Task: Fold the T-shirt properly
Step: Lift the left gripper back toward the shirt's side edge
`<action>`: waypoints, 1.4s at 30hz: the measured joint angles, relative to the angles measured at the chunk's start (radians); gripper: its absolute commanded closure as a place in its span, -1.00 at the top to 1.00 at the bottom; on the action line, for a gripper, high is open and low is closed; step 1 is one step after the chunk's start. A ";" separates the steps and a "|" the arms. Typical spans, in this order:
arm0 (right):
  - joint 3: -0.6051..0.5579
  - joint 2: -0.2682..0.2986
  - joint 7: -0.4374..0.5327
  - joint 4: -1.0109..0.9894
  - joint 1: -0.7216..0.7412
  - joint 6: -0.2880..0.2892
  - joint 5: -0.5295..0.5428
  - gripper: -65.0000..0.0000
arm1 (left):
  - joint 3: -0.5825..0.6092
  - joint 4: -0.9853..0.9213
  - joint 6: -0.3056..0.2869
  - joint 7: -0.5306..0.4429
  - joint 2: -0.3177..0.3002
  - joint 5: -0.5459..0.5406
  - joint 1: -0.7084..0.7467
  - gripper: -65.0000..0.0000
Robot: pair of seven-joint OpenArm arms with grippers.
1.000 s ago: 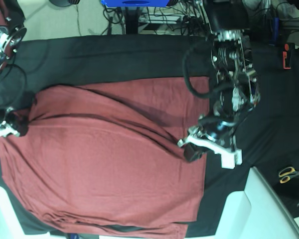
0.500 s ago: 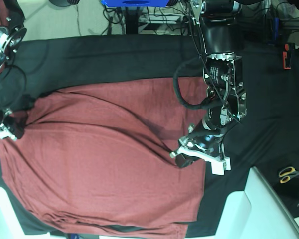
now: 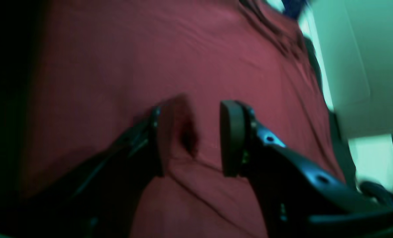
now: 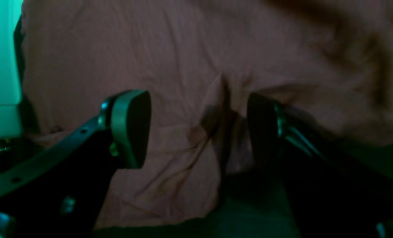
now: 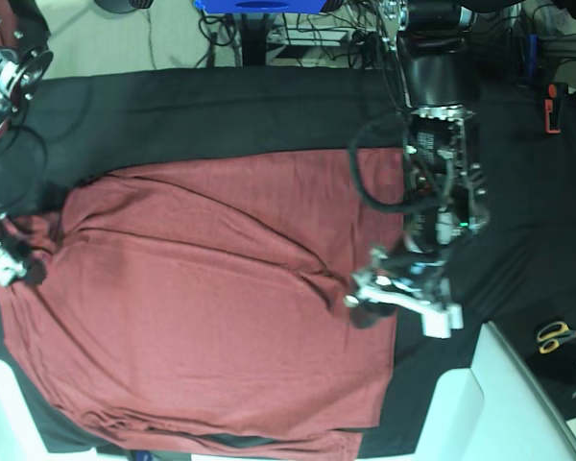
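We saw the T-shirt (image 5: 202, 307) spread over the black cloth (image 5: 202, 110) that covered the table. It lay mostly flat, with long creases running across it from the side of the right arm toward the left gripper. Along the near edge of the table the red fabric was bunched in small folds.

The left gripper (image 5: 398, 305) stood at the edge of the shirt on the right side of the base view, low over the fabric. In the left wrist view its fingers (image 3: 231, 138) were parted — a small ridge of red cloth (image 3: 180, 132) rose between them and leaned against one pad, while the other pad stood free of it. We could not say that the ridge was pinched; the jaws looked apart, with a clear gap.

The right gripper (image 5: 5, 264) was at the opposite edge of the shirt, at the left border of the base view, and only a part of it was visible there. In the right wrist view its fingers (image 4: 130, 127) were spread wide over the cloth, and a crease of the fabric (image 4: 216, 112) lay in the space between them, touching neither pad as far as we could see. The picture was dark on that side, so the far finger was hard to read.

Yellow-handled scissors (image 5: 560, 336) lay on the black cloth, well apart from the shirt.
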 measured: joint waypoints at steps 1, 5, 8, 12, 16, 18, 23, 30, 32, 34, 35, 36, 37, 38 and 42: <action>0.001 0.002 0.003 0.035 -0.008 0.001 0.006 0.33 | -0.020 0.020 0.001 0.001 -0.002 0.000 0.002 -0.27; 0.006 -0.008 0.006 0.127 -0.056 -0.004 0.004 0.33 | -0.053 0.088 0.000 0.001 -0.005 -0.001 0.004 -0.27; 0.148 -0.062 -0.009 0.143 -0.085 0.002 0.009 0.33 | -0.042 0.212 -0.002 0.001 -0.005 -0.007 0.068 -0.28; 0.371 -0.068 -0.095 0.100 -0.109 -0.007 -0.006 0.33 | -0.044 0.373 0.002 0.005 -0.006 0.000 0.246 -0.28; 0.381 -0.065 -0.082 0.021 -0.118 -0.005 -0.010 0.33 | -0.039 0.462 -0.008 0.010 -0.048 -0.010 0.401 -0.28; 0.376 -0.068 -0.045 -0.030 -0.109 -0.004 0.000 0.33 | -0.047 0.478 0.002 -0.004 -0.054 -0.005 0.459 -0.28; 0.376 -0.006 0.052 -0.218 -0.085 -0.003 -0.003 0.33 | -0.039 0.477 -0.004 0.093 -0.053 -0.004 0.610 -0.28; 0.247 0.082 0.217 -0.430 -0.018 0.008 0.014 0.33 | -0.039 0.439 -0.009 0.116 -0.056 -0.007 0.650 -0.28; 0.203 0.081 0.255 -0.456 0.007 0.008 0.017 0.33 | -0.039 0.417 -0.009 0.119 -0.055 -0.007 0.651 -0.28; 0.190 0.071 0.280 -0.477 0.021 0.010 0.023 0.33 | -0.037 0.411 -0.008 0.118 -0.056 -0.007 0.651 -0.28; 0.191 0.068 0.293 -0.492 0.027 0.016 0.024 0.33 | -0.020 0.406 -0.005 0.112 -0.058 -0.006 0.650 -0.28; 0.190 0.069 0.299 -0.506 0.034 0.016 0.028 0.33 | -0.002 0.401 -0.002 0.113 -0.062 -0.005 0.650 -0.28; 0.190 0.074 0.303 -0.523 0.044 0.016 0.024 0.33 | 0.015 0.400 -0.002 0.113 -0.061 -0.004 0.650 -0.28; 0.188 0.078 0.311 -0.538 0.055 0.014 0.024 0.33 | 0.032 0.398 -0.003 0.113 -0.059 -0.008 0.650 -0.28; 0.188 0.074 0.324 -0.550 0.067 0.009 0.019 0.07 | 0.099 0.362 -0.010 0.114 -0.053 -0.012 0.650 -0.28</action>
